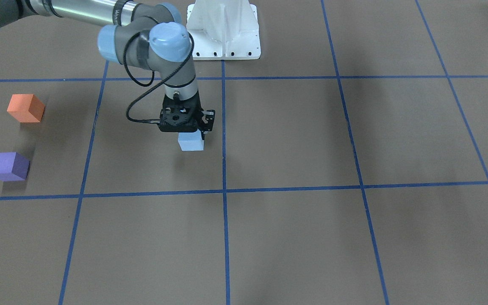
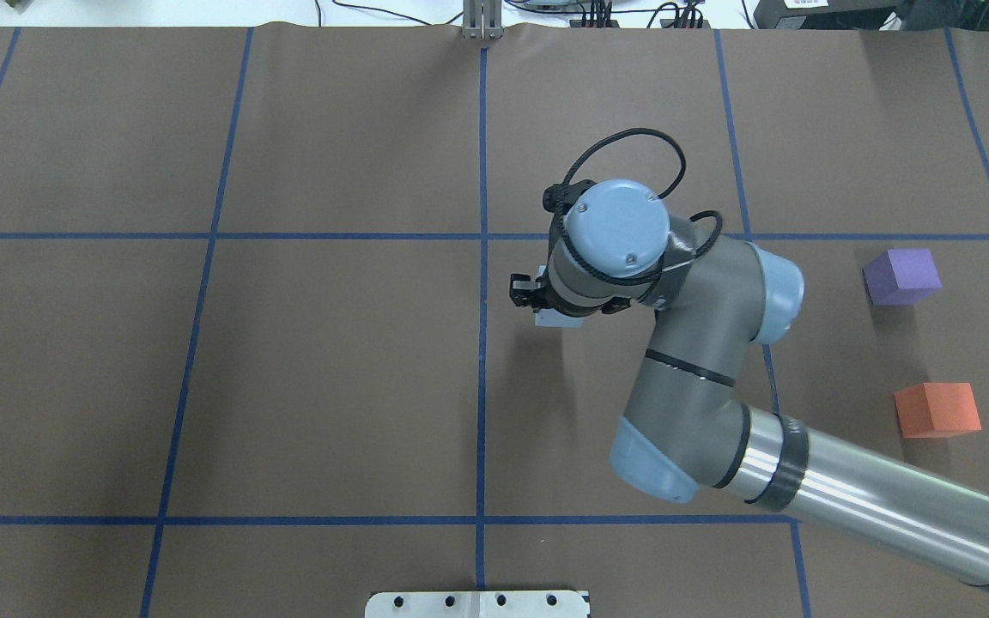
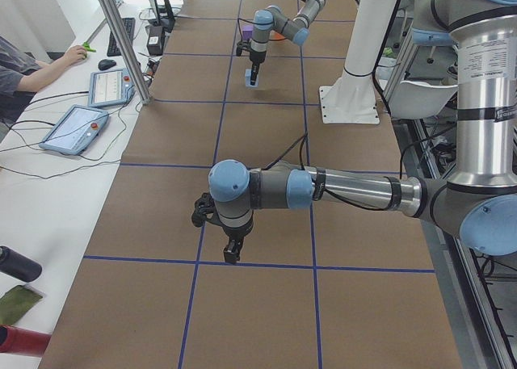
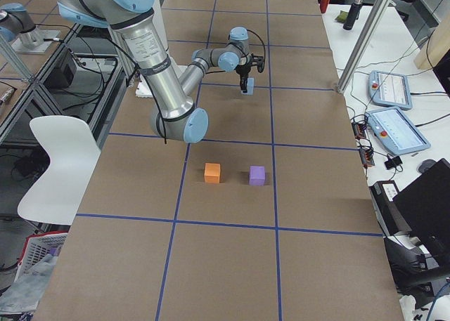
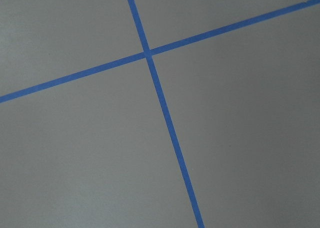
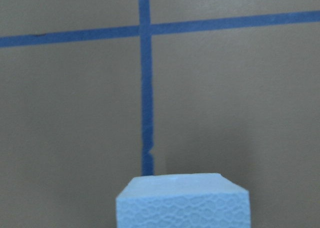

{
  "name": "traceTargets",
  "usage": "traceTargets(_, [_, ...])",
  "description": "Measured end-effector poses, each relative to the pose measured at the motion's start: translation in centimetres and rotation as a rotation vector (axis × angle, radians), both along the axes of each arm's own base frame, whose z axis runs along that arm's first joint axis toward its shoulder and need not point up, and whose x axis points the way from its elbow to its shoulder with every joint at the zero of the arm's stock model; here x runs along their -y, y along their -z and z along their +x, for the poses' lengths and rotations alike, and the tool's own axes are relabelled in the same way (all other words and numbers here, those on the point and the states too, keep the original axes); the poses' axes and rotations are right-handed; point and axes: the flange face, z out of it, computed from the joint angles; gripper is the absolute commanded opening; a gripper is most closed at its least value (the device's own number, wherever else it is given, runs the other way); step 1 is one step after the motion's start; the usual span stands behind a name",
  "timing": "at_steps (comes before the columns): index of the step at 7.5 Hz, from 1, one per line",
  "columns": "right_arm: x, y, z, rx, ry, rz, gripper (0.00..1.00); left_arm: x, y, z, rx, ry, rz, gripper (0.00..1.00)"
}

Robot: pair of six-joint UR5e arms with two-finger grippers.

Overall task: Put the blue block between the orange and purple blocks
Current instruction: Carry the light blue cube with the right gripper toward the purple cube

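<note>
Blue block: the blue block (image 1: pixel 191 143) is near the bench's middle, just to the right of the centre tape line (image 1: pixel 223 169) on the robot's side of things, directly under the right arm's wrist.
Right fingers: the right fingers (image 1: pixel 203 134) are clamped on the blue block's sides (mostly hidden by the black wrist body above); the block's shadow falls a little apart from it.
Orange and purple: the orange block (image 1: pixel 26 108) and the purple block (image 1: pixel 9 166) sit at the far right of the bench (image 1: pixel 354 254), apart from each other, orange nearer the robot, purple farther.
Open room: brown surface lies between the blue block and that pair, with one tape line crossing it.
Edges: all three blocks show square, crisp corners; both resting ones lie inside one taped square.
Left fingers: the left fingers (image 3: pixel 233 254) hang over a tape crossing, well apart from the blocks; I cannot tell whether they are apart or together.
</note>
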Motion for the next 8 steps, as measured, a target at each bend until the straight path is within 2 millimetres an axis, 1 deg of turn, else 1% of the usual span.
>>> traceTargets(1, [1.6,-1.4,5.0,-0.005,0.020,0.010,0.00,-0.1,0.0,0.0,0.001,0.019,-0.015,1.00])
traceTargets(2, [3.1,-3.6,10.2,-0.010,0.049,0.018,0.00,-0.1,0.1,0.0,0.002,0.028,-0.017,1.00])
traceTargets(3, [3.9,-6.9,15.5,-0.022,0.085,0.030,0.00,-0.1,0.1,0.0,0.002,0.033,-0.017,1.00])
traceTargets(4, [4.1,-10.9,20.5,-0.036,0.118,0.039,0.00,-0.1,0.2,0.0,0.002,0.037,-0.019,1.00])
traceTargets(5, [3.8,-15.5,25.1,-0.047,0.139,0.052,0.00,0.0,0.3,0.0,0.002,0.040,-0.020,1.00])
traceTargets(6, [2.6,-20.2,28.9,-0.054,0.145,0.062,0.00,0.0,0.4,0.1,0.002,0.041,-0.019,1.00])
traceTargets(7, [0.9,-24.4,31.9,-0.055,0.141,0.050,0.00,0.1,0.4,0.1,0.002,0.043,-0.019,1.00])
traceTargets(8, [-1.0,-27.7,33.9,-0.057,0.133,0.025,0.00,0.1,0.5,0.1,0.002,0.043,-0.018,1.00])
